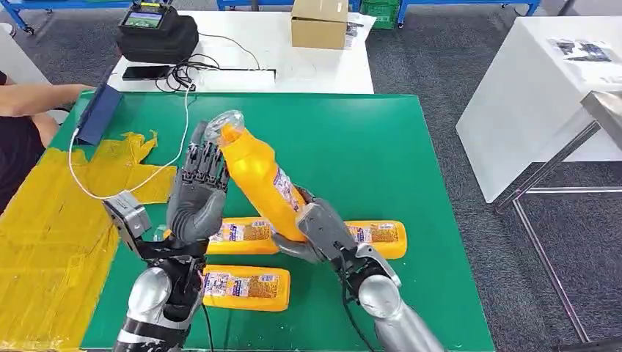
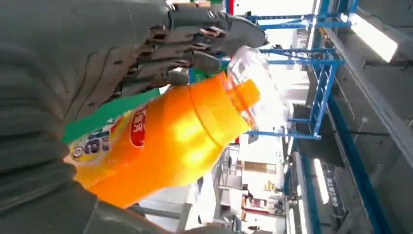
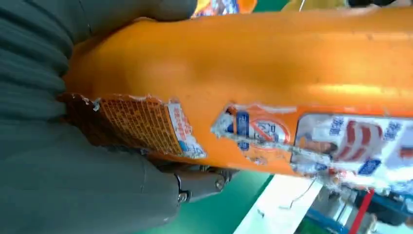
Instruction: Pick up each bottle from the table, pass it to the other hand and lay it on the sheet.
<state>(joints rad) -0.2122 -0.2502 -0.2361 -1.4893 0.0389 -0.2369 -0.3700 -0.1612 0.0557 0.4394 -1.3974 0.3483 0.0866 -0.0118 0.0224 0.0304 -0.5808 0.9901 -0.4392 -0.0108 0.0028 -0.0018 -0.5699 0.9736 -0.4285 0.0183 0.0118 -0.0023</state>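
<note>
A: What is seen nearest the robot?

B: One orange bottle (image 1: 246, 287) is laid flat near the front edge of the green counter (image 1: 352, 139), just beside the left arm. Two more flat bottles are found slightly farther in, one (image 1: 242, 236) partly hidden behind the left hand, the other (image 1: 378, 236) behind the right hand.

A: And the hands?

B: A fourth bottle (image 1: 260, 180) is gripped at its base by the right hand (image 1: 315, 233), raised above the counter and tilted, its clear cap toward the left. The left hand (image 1: 196, 192) is held upright against the bottle's upper part, fingers (image 2: 204, 34) extended beside the neck; it is open, not gripping.

A: Where is open room left?

B: The middle and right of the counter, up to the far and right edges, are bare. The yellow sheet (image 1: 51, 220) is spread over the left edge. A white cable (image 1: 172, 158) is trailed across the far left corner to a blue box (image 1: 99, 114). Beyond, a white table (image 1: 293, 62) is seen carrying a black bag (image 1: 158, 33) and a cardboard box (image 1: 319, 22).
</note>
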